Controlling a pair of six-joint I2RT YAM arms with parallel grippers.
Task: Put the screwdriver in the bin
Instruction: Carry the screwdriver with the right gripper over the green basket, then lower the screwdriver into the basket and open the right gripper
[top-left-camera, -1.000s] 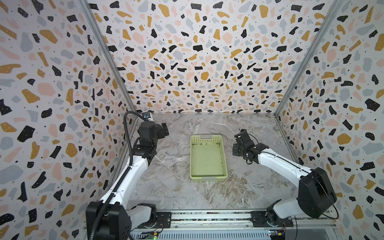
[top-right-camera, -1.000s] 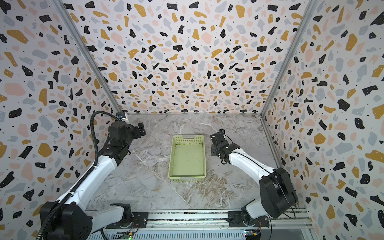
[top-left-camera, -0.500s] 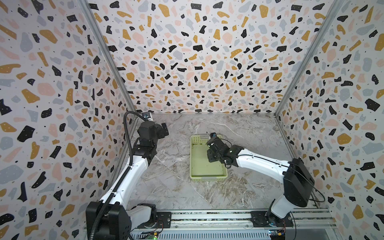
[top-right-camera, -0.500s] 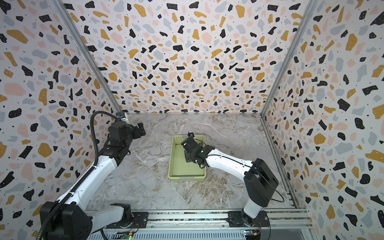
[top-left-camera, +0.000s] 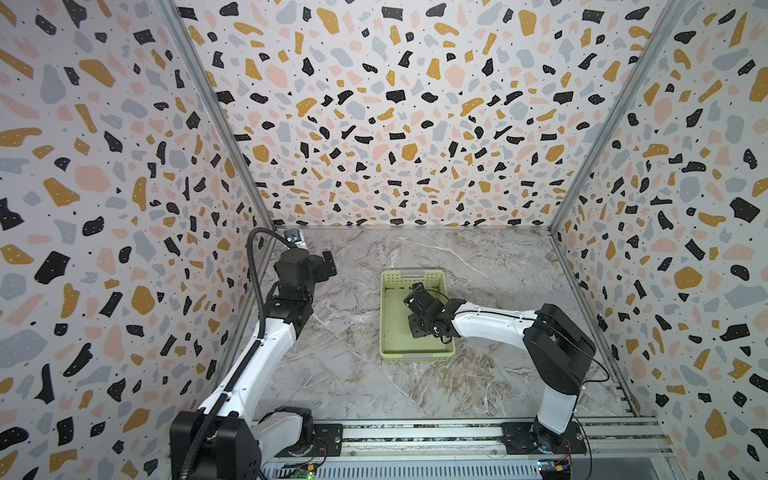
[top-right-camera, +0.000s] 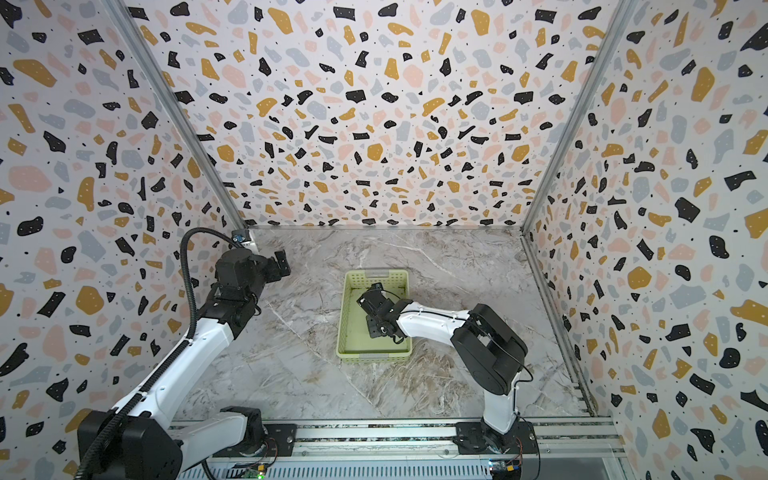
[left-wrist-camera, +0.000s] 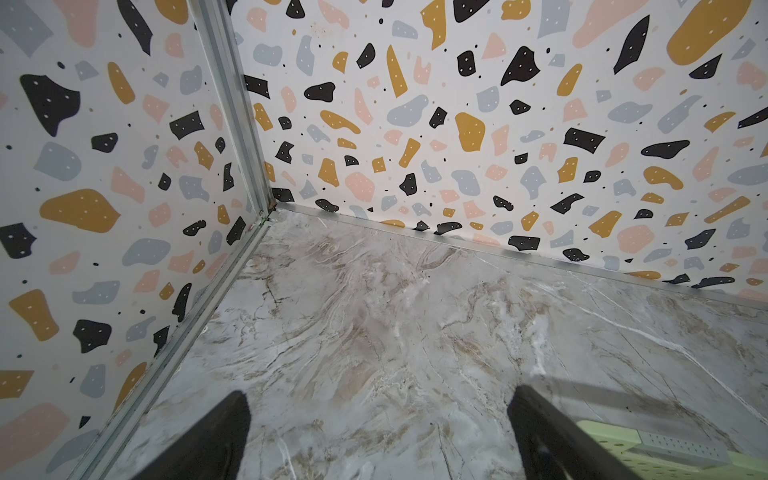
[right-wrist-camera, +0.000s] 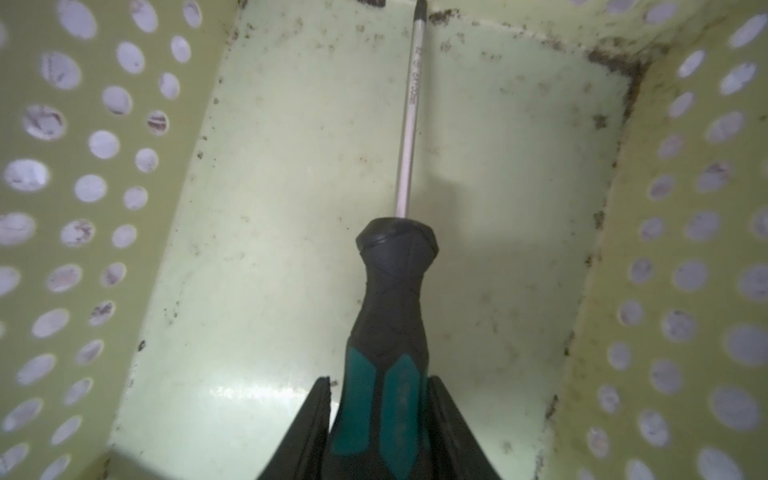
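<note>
The bin (top-left-camera: 385, 320) (top-right-camera: 342, 320), pale yellow-green with perforated sides, lies on the marble floor in both top views. My right gripper (top-left-camera: 415, 293) (top-right-camera: 370, 297) reaches into it from the right. In the right wrist view the right gripper (right-wrist-camera: 379, 384) is shut on the teal and black handle of the screwdriver (right-wrist-camera: 390, 307). Its metal shaft points along the bin's floor toward a short end, between the perforated walls (right-wrist-camera: 83, 208). My left gripper (top-left-camera: 328, 262) (left-wrist-camera: 382, 419) hangs open and empty near the back left corner, away from the bin.
Patterned walls enclose the marble floor (top-left-camera: 478, 257) on three sides. A metal rail (top-left-camera: 415, 432) runs along the front with both arm bases on it. A corner of the bin (left-wrist-camera: 665, 446) shows in the left wrist view.
My right arm has swung left from beside the bin to over it and down inside, carrying the screwdriver. The left arm has moved slightly toward the front.
</note>
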